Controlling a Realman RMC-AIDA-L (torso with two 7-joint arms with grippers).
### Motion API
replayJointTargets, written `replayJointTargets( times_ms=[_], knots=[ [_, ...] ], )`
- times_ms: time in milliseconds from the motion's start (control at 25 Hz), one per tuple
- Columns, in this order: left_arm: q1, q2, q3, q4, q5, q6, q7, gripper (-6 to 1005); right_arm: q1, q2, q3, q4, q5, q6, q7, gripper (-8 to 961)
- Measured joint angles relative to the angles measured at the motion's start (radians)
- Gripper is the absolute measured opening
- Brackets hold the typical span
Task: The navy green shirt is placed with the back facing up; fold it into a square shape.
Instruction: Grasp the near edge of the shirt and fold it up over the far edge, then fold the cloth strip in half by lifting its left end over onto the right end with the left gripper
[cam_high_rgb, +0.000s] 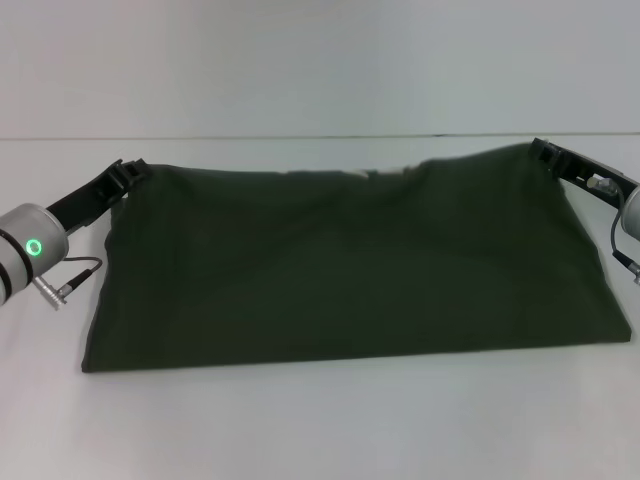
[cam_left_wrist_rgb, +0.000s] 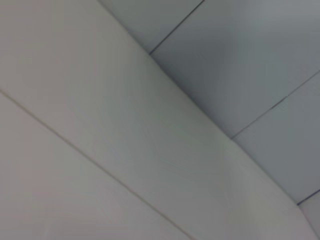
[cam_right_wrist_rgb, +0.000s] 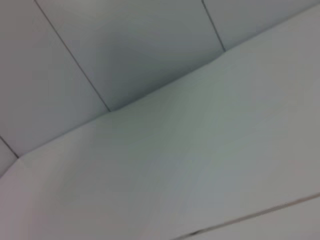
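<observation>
We hold the navy green shirt (cam_high_rgb: 350, 265) by its far corners, left gripper (cam_high_rgb: 131, 171) and right gripper (cam_high_rgb: 543, 151) clamped on cloth above the table (cam_high_rgb: 320, 420), and should move both evenly to keep the fold straight

No words, labels, brand names or numbers can be read anywhere in these views. The only sign is a small glowing green ring light (cam_high_rgb: 35, 247) on the silver cylindrical wrist housing of the left arm (cam_high_rgb: 30, 250), at the left of the scene. Both wrist views show only plain pale panels with thin seams.
</observation>
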Motion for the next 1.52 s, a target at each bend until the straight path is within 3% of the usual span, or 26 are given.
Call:
replayJointTargets(
  times_ms=[120, 320, 480, 640, 760, 880, 1040, 1280, 1520],
  knots=[
    [0.017, -0.009, 0.0, 0.0, -0.057, 0.004, 0.036, 112, -0.004, -0.001, 0.002, 0.011, 0.033, -0.006, -0.046, 67],
    [0.04, -0.004, 0.0, 0.001, -0.078, 0.012, 0.053, 208, -0.022, -0.003, 0.004, 0.003, 0.038, -0.035, -0.064, 284],
    [0.073, 0.006, 0.005, 0.007, -0.076, 0.088, 0.041, 284, -0.063, -0.01, -0.005, -0.025, 0.03, -0.178, -0.099, 472],
    [0.132, 0.042, 0.053, 0.045, -0.015, 0.273, -0.113, 442, -0.126, -0.018, -0.116, -0.1, -0.01, -0.401, -0.152, 644],
    [0.164, 0.054, 0.096, 0.138, 0.093, 0.407, -0.277, 568, -0.162, -0.019, -0.265, -0.17, -0.059, -0.573, -0.239, 769],
    [0.177, 0.066, 0.101, 0.209, 0.189, 0.524, -0.376, 711, -0.176, -0.01, -0.38, -0.207, -0.108, -0.661, -0.313, 940],
    [0.18, 0.092, 0.096, 0.272, 0.286, 0.609, -0.507, 962, -0.177, -0.008, -0.471, -0.21, -0.128, -0.686, -0.369, 940],
    [0.187, 0.132, 0.069, 0.37, 0.467, 0.782, -0.732, 959, -0.178, -0.006, -0.504, -0.202, -0.127, -0.696, -0.436, 941],
    [0.236, 0.119, 0.02, 0.382, 0.5, 0.802, -0.829, 955, -0.179, -0.006, -0.504, -0.201, -0.122, -0.685, -0.442, 941]
  ],
)
